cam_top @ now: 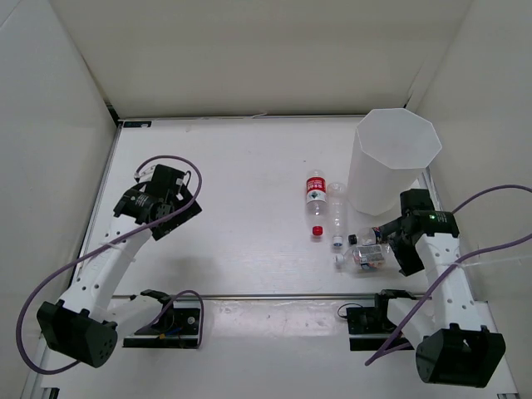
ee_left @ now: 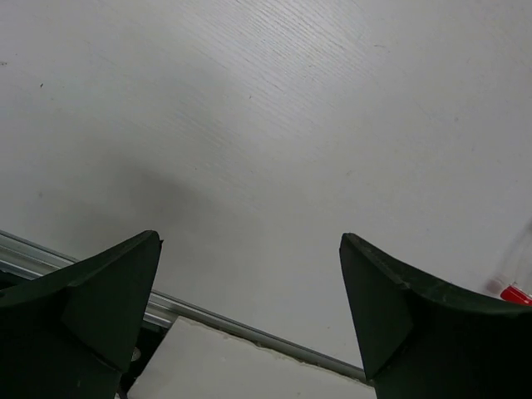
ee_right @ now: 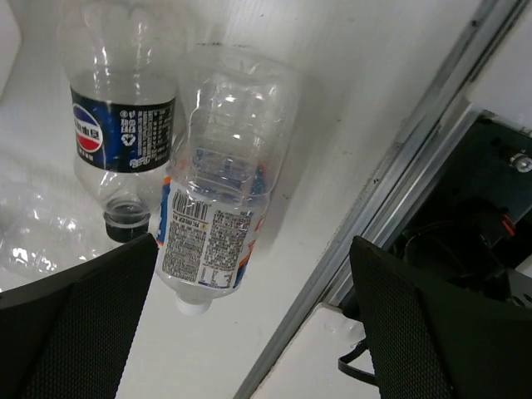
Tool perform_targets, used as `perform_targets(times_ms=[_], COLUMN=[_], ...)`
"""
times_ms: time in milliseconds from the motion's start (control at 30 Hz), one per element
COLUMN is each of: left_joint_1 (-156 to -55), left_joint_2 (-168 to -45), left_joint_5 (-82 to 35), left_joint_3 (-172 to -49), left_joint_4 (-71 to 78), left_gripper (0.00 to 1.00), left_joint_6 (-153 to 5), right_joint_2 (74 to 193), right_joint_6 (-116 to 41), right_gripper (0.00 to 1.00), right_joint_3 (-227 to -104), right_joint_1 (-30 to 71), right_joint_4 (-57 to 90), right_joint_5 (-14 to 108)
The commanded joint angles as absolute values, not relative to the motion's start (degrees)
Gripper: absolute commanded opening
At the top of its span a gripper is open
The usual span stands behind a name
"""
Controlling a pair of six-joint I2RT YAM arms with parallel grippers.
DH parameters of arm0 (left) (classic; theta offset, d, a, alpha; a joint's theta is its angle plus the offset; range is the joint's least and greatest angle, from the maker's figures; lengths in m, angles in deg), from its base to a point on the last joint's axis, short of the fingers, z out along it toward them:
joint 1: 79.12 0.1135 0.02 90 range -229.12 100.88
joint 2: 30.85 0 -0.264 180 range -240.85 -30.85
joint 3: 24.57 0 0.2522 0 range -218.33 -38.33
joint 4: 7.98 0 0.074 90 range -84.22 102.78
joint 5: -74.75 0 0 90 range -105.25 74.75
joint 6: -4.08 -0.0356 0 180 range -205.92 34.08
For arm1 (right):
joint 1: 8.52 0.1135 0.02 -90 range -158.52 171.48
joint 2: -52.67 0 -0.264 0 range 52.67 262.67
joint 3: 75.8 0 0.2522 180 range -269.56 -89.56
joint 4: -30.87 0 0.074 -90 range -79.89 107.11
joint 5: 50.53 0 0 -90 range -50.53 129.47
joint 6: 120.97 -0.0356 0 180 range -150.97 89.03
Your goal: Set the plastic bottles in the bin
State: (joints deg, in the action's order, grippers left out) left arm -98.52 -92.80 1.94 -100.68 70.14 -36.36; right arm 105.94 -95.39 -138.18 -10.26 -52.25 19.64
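The bin [cam_top: 397, 158] stands at the back right. A red-labelled bottle [cam_top: 316, 193] with a red cap lies left of it, and a plain clear bottle [cam_top: 337, 212] lies beside that. Short bottles lie below them by my right gripper [cam_top: 386, 246]. The right wrist view shows one with a blue-orange label and white cap [ee_right: 214, 224], and one with a dark-blue label and dark cap [ee_right: 123, 133]. My right gripper [ee_right: 249, 332] is open, just above and beside the blue-orange bottle, holding nothing. My left gripper [cam_top: 158, 218] is open and empty at the far left [ee_left: 249, 283].
A metal rail [cam_top: 266, 296] crosses the table near the arm bases and shows in both wrist views [ee_right: 399, 191]. White walls enclose the table on three sides. Part of another clear bottle [ee_right: 33, 233] lies at the left edge of the right wrist view.
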Motion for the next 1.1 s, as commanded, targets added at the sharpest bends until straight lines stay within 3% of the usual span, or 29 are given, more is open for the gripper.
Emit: perform_targets(times_ms=[0,167,333,700,800,967,1067], left_joint_1=[-99.34,-99.34,-99.34,-101.09,-101.09,-101.09,-101.09], left_joint_2=[-91.40,-91.40,-91.40,-93.42,-93.42,-93.42,-93.42], left_joint_5=[3.74,5.41,-0.20,1.80,3.20,3.91,3.91], left_joint_3=[-99.42,-98.80,-97.05,-97.04,-97.04,-97.04,-96.52], left_joint_4=[69.94,72.04,69.76,68.88,68.88,69.50,68.72], left_gripper=[1.00,1.00,1.00,1.00,1.00,1.00,1.00], left_joint_6=[-36.27,-36.79,-41.89,-43.12,-43.12,-42.59,-42.59], right_joint_2=[104.97,105.48,103.91,109.96,111.28,111.12,105.95], right_joint_6=[-90.47,-83.36,-83.35,-85.90,-85.90,-84.59,-82.57], right_gripper=[1.00,1.00,1.00,1.00,0.91,0.59,0.50], right_joint_3=[-136.41,-135.27,-130.70,-125.77,-124.55,-123.14,-125.76], right_joint_1=[-9.93,-10.98,-10.98,-13.62,-14.84,-16.17,-16.17], right_joint_4=[-48.90,-42.83,-38.46,-32.64,-32.64,-34.64,-39.81], right_joint_5=[23.83,34.28,34.82,35.88,35.35,34.82,35.52])
